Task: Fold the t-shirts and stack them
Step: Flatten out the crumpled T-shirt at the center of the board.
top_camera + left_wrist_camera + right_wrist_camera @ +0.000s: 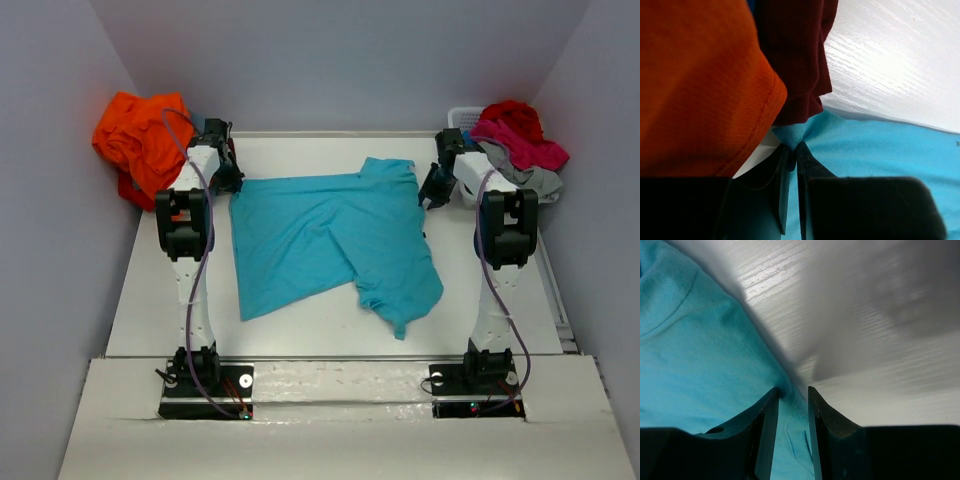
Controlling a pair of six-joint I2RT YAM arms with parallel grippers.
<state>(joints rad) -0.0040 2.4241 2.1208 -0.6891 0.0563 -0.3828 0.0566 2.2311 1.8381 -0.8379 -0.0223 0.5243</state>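
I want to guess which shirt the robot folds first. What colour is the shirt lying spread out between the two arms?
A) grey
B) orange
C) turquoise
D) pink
C: the turquoise t-shirt lies spread on the table between the two arms, while the orange t-shirt sits bunched up in the far left corner.

No legible text or labels

Left gripper (791, 148) pinched tight on turquoise t-shirt (880, 155); right gripper (790, 392) low, jaws narrowly parted
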